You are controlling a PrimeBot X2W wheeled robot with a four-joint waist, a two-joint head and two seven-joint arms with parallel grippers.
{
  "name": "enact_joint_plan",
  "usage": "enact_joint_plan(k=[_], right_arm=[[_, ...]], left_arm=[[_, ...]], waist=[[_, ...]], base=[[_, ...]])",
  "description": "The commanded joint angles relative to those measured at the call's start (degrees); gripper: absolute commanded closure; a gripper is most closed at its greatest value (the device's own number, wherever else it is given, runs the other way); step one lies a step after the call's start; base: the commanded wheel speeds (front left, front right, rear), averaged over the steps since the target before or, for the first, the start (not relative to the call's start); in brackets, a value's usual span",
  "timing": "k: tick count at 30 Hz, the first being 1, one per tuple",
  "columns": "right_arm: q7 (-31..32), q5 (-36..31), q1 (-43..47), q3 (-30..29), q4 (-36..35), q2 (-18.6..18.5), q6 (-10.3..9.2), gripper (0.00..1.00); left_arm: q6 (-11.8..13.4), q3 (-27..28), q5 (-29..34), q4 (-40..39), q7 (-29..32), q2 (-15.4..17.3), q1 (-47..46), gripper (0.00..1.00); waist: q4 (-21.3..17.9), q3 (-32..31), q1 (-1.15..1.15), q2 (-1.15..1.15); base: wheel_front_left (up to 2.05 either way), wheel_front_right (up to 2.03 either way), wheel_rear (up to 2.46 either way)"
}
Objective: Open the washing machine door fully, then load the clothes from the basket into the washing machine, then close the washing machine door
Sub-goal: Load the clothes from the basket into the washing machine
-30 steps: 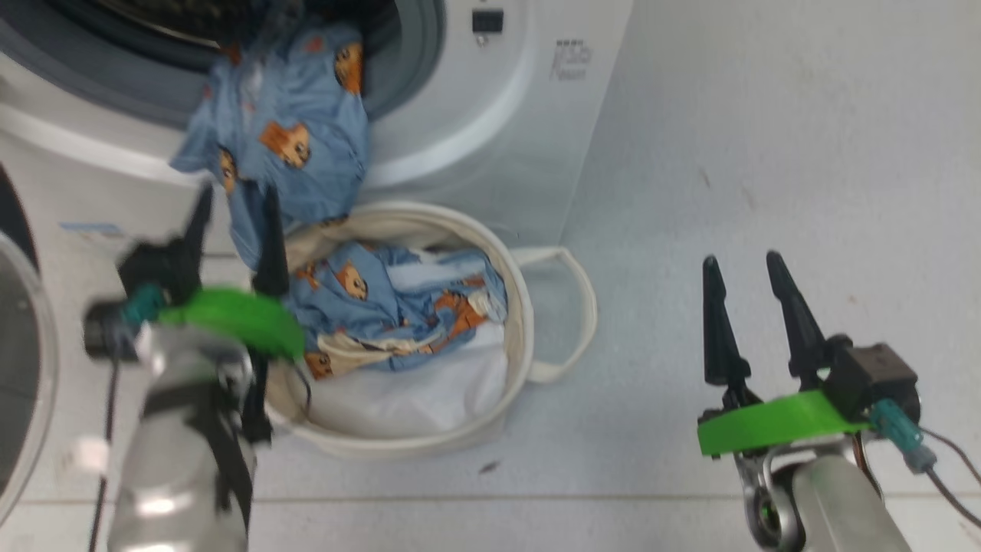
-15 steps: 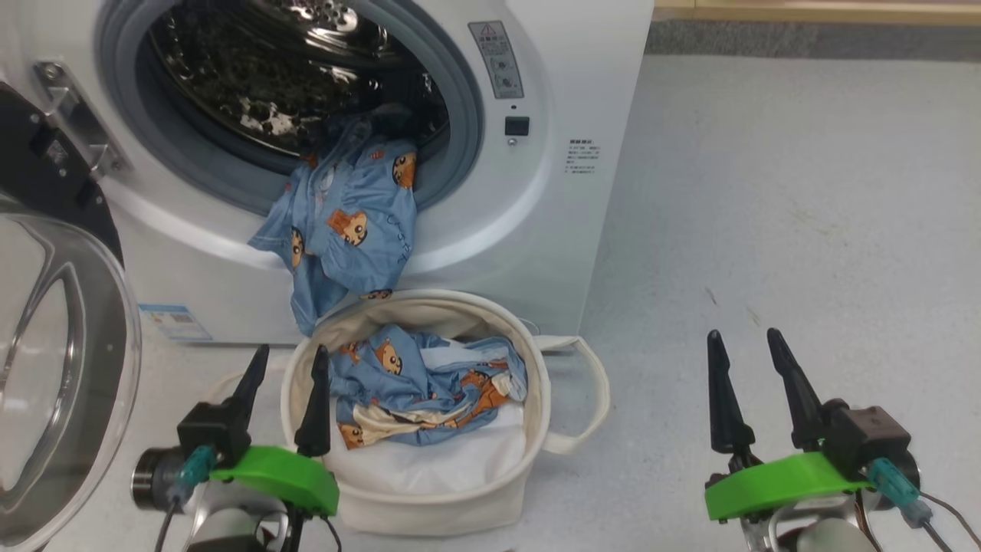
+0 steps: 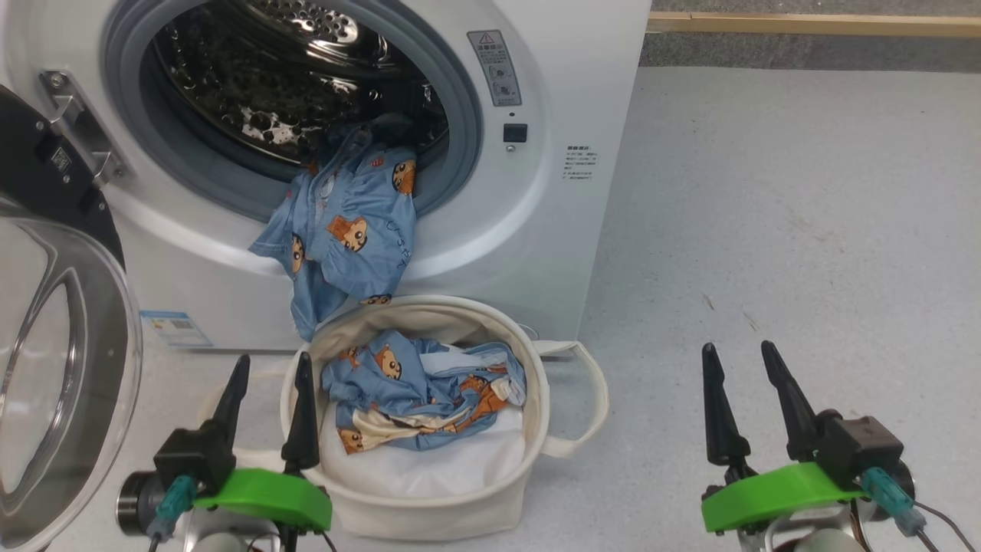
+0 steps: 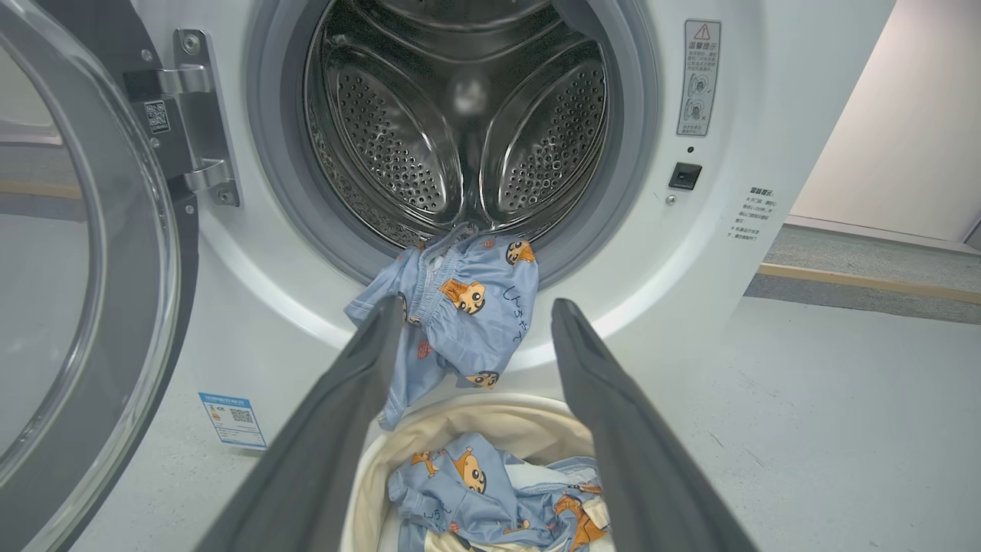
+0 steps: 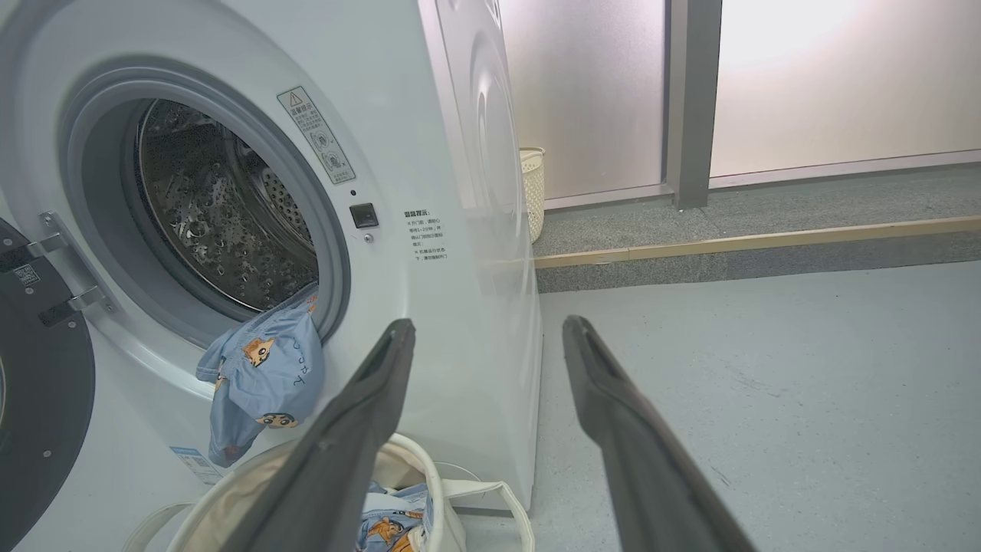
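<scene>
1. Clothes are showing as two light blue bear-print bundles ahead of two grippers. The left gripper is hovering empty with both dark fingers spread apart. In the head view its right finger is overlapping the near-left rim of the basket; whether they are touching is unclear.
2. The right gripper is hovering over the bare grey floor, well apart from the basket, its two fingers likewise spread and pinching nothing.
3. One basket is standing just in front of the washing machine. One bundle is lying crumpled inside it on a white liner; whether it is one garment or several is hard to make out. Of the two handles, the right loop is showing clearly, while the left one is sitting partly hidden behind the left gripper.
4. The second bundle is hanging out over the grey-blue gasket, its top lying inside the steel drum and its tail dangling towards the basket's far rim.
5. One washing machine door is standing swung open at the left, cut off by the picture's edge.
6. One blue label sticker is showing low on the machine's front, its print too small to read.
</scene>
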Motion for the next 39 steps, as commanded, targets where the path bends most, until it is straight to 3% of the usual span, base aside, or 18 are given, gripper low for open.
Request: enact_joint_plan(k=[1, 19, 30, 39], right_arm=[[-0.29, 0.41, -0.94, 1.47, -1.56, -0.12, 0.05, 0.00], [-0.29, 0.42, -1.87, 1.83, -1.93, -0.12, 0.05, 0.00], [-0.29, -1.77, -6.55, 2.82, -3.73, -0.12, 0.05, 0.00], [-0.29, -2.69, -9.76, -1.32, -5.63, -0.12, 0.05, 0.00]], left_arm=[[0.21, 1.49, 0.14, -2.12, -0.27, 0.91, -0.83, 0.00], [-0.01, -0.13, -2.56, 3.09, -0.27, 0.91, -3.29, 0.00], [-3.89, 4.60, -7.08, 17.92, -0.27, 1.11, -20.18, 0.00], [-4.56, 3.90, -5.17, 31.03, -0.27, 2.21, -36.55, 0.00]], waist=[[-0.02, 0.13, 0.01, 0.00], [-0.92, 3.12, 0.01, 0.00], [-1.75, 15.87, 0.01, 0.00], [-2.68, 25.70, 0.01, 0.00]], base=[[0.00, 0.00, 0.00], [0.00, 0.00, 0.00], [0.00, 0.00, 0.00], [0.00, 0.00, 0.00]])
